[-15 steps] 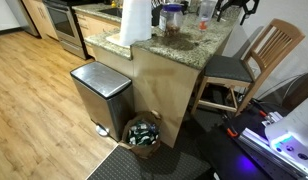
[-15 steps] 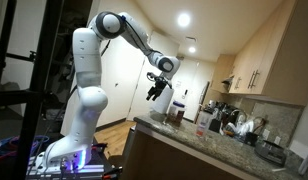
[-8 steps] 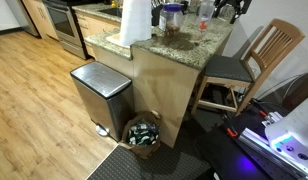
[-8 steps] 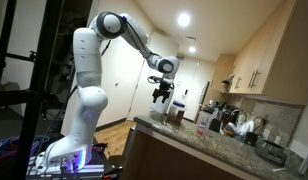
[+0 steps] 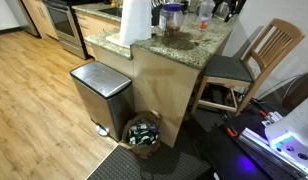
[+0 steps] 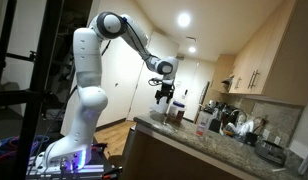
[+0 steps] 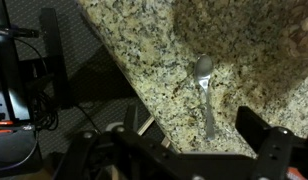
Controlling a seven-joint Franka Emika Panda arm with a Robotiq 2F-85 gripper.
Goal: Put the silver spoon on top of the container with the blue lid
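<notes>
The silver spoon [image 7: 204, 92] lies on the speckled granite counter [image 7: 244, 60] near its edge, with its bowl farthest from the gripper in the wrist view. My gripper [image 7: 189, 135] hangs open and empty above the counter, and the spoon's handle lies well below its fingers [image 7: 262, 135]. In an exterior view the gripper [image 6: 164, 93] is well above the counter [image 6: 194, 137]. The container with the blue lid [image 5: 172, 17] stands on the counter next to the white paper-towel roll [image 5: 136, 20]. Only its edge is in the wrist view.
A clear tumbler [image 5: 204, 12] stands to the right of the container. A steel bin [image 5: 100, 95] and a small paper bag [image 5: 144, 132] sit on the floor by the counter. A wooden chair [image 5: 256, 62] stands at the counter's side.
The gripper has moved sideways over the counter. It stays open. The spoon has not moved.
</notes>
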